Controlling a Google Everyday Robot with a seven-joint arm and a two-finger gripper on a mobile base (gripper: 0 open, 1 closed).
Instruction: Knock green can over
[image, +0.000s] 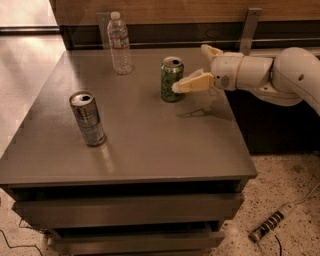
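Standing at the left of the desk (150, 150) is a silver-grey can (87, 119), with a water bottle (120, 44) further back. The green can (171, 79) is upright right of centre. The pincer (191, 70), fingers (195, 82) apart, has its lower tip at the can's right side. A firm leftward push high on the can should topple it; a low one would probably just slide it.
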